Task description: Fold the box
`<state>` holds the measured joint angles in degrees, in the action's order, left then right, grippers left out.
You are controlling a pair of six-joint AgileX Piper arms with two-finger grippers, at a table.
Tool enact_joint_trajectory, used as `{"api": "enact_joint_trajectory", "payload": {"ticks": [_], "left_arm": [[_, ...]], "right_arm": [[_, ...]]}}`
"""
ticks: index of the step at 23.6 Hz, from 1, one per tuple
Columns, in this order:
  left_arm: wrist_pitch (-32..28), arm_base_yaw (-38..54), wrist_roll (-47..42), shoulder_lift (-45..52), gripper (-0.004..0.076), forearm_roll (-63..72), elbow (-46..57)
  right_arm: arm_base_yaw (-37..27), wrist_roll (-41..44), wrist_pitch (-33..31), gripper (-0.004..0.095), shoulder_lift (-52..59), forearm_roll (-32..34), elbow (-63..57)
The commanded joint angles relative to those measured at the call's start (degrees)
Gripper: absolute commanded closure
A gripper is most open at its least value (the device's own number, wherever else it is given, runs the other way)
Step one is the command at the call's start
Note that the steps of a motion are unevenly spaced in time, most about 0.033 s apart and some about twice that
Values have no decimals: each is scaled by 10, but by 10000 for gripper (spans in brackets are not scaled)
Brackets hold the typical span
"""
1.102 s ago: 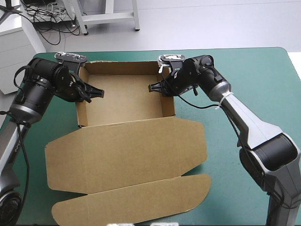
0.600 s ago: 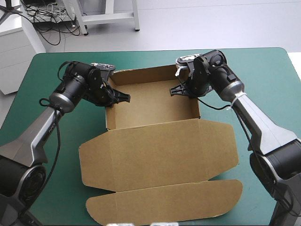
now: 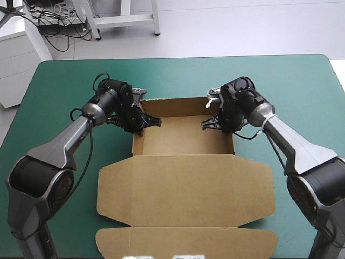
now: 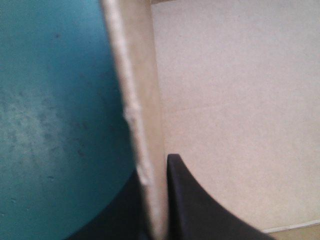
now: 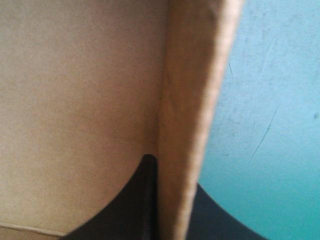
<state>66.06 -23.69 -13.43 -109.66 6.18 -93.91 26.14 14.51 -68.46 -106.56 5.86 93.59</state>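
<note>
While the box (image 3: 183, 137) sits as an open tray in the middle of the desk (image 3: 302, 81), I hold it by both side walls | left jaws: clenched on the left wall (image 4: 142, 125), one black finger (image 4: 200, 210) inside the tray | right jaws: clenched on the right wall (image 5: 187, 125) | lid (image 3: 186, 189): flat on the teal-green cover, toward the near edge.

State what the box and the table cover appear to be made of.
The box: brown board, matt, likely cardboard; the wall pinched in the left end effector shows a rough, fibrous cut edge, and creases mark the flat lid. The table cover: teal-green, smooth, with faint scuffs and scratches in the wrist views; perhaps a vinyl or rubber mat, which cannot be told.
</note>
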Motion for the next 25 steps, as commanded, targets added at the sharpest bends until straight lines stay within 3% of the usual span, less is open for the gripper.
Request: {"api": "enact_joint_trajectory", "payload": {"ticks": [1,3,6,11,13,17,21,25], "left_arm": [[-6,-4,20,18,707,-23,-12],[-4,-4,20,18,633,-27,-16],[-8,-4,20,18,510,-29,-16],[-13,-4,20,18,257,-30,-16],[-13,-4,20,18,207,-32,-16],[3,-4,20,18,199,-34,-41],[75,-4,37,18,199,-47,-185],[75,-4,38,40,224,-54,-336]], "right_arm": [[1,-42,-34,861,24,55,12],[1,-42,-34,689,23,59,13],[1,-43,-34,524,23,67,24],[1,9,-34,421,23,74,49],[1,16,-34,404,23,74,55],[1,16,-34,400,23,86,71],[1,35,-34,400,24,61,141],[0,35,-34,400,54,41,192]]}}
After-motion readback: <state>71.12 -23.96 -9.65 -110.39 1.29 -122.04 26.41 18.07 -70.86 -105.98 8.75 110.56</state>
